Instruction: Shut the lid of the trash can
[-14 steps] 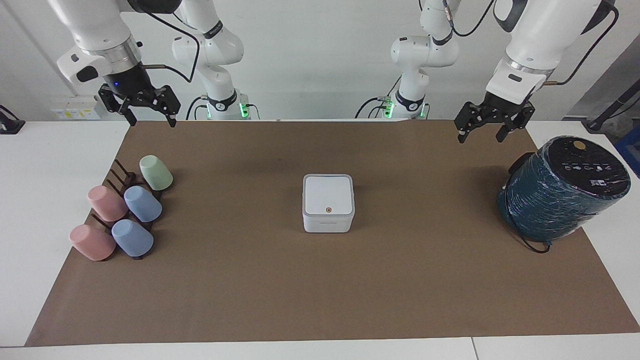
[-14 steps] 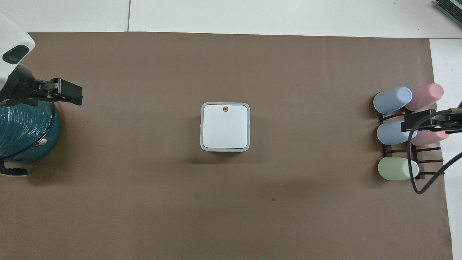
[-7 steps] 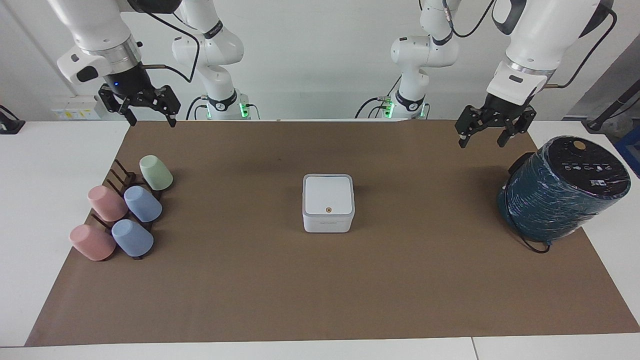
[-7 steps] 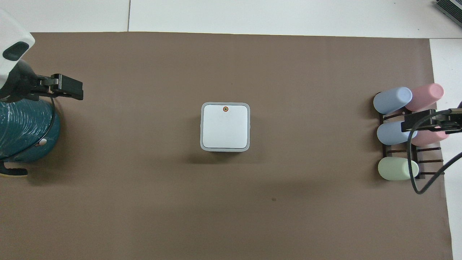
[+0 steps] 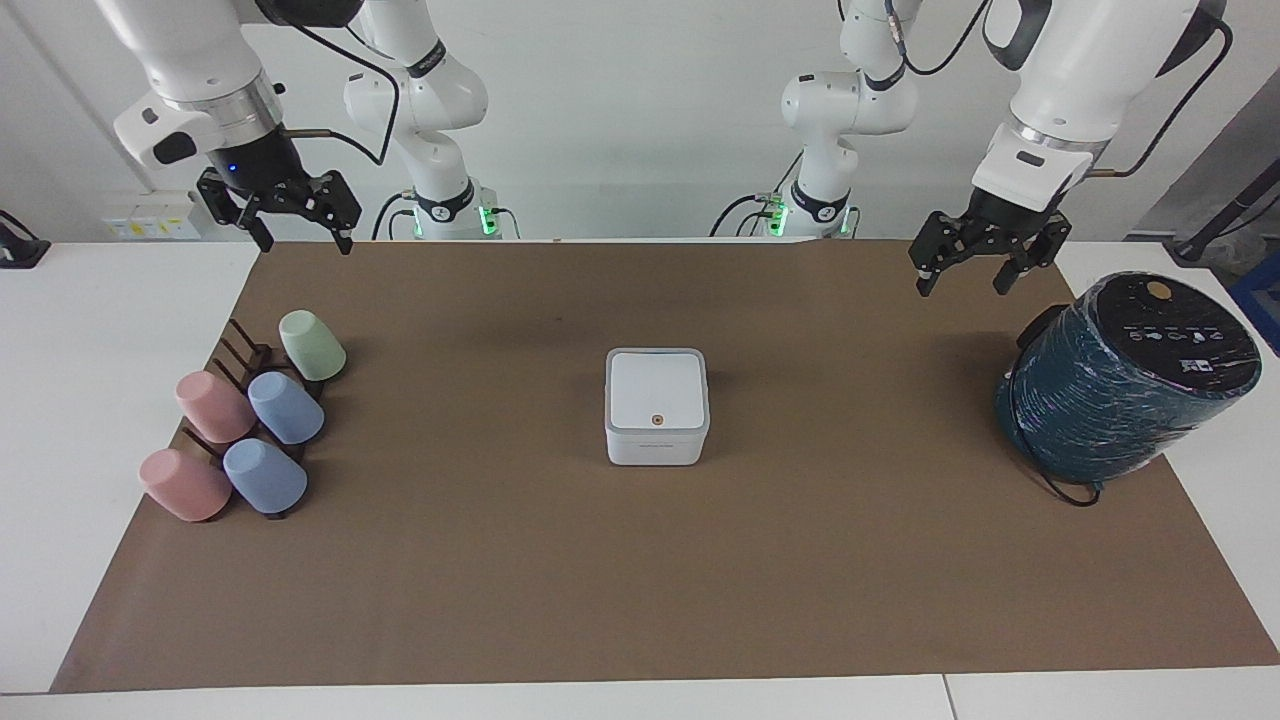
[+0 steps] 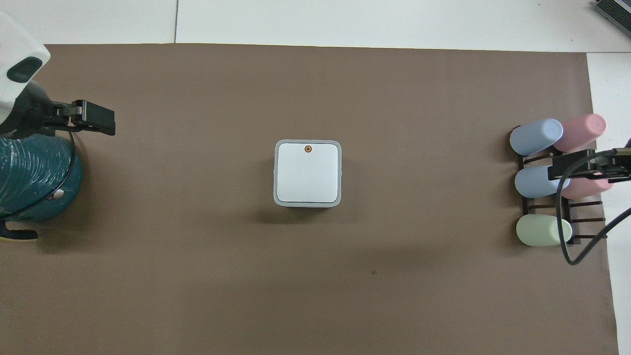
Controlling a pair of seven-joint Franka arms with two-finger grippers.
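Lid (image 5: 655, 390) lies flat on the trash can (image 5: 656, 441) mid-bench; left gripper (image 5: 962, 272) and right gripper (image 5: 296, 230) hang spread apart above the mat's left and right sides

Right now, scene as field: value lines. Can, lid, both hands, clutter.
trash can: middle of the brown mat, upright
lid: down flat on the can, orange dot up
left hand: open, empty, raised beside the teal appliance
right hand: open, empty, raised over the mat's side edge, near the cup rack
cups: five on the rack
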